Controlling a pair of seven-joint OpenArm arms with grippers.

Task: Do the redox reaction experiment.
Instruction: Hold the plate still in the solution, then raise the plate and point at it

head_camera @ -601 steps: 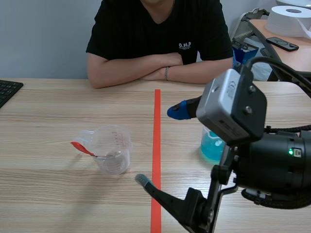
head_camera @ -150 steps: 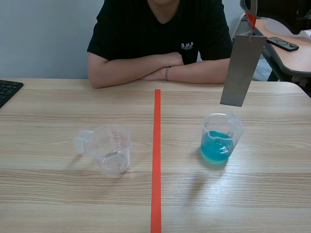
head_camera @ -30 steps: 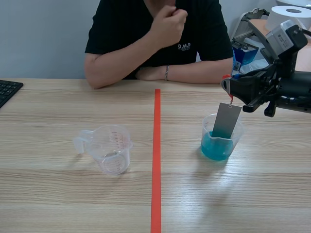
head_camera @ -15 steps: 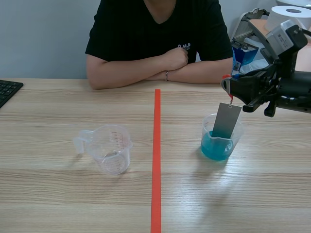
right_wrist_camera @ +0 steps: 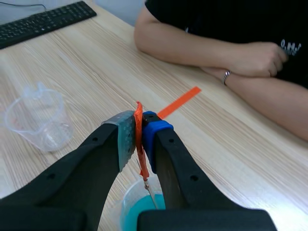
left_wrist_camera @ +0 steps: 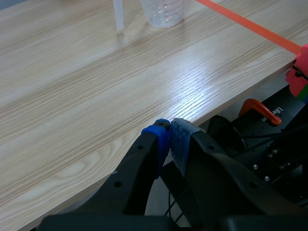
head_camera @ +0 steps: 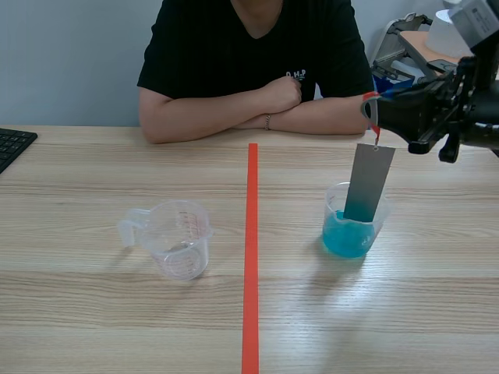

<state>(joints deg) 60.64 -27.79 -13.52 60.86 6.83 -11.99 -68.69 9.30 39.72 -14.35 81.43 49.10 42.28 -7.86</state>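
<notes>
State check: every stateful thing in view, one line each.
Right gripper: fingers shut on the tab, above the blue cup.
Strip: hanging upright from the tab, lower end inside the blue cup.
Blue cup: upright, part full of blue liquid.
Clear cup: upright, looks empty.
Left gripper: fingers shut on nothing.
Person's arms: folded.

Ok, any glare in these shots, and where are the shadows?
Left wrist view: a bright sheen on the table just ahead of the shut left gripper. Scene view: even light, faint shadows by the empty cup and the cup of blue liquid. Right wrist view: a pale sheen on the table at the lower right; the right gripper, shut on an orange tag, fills the foreground.
</notes>
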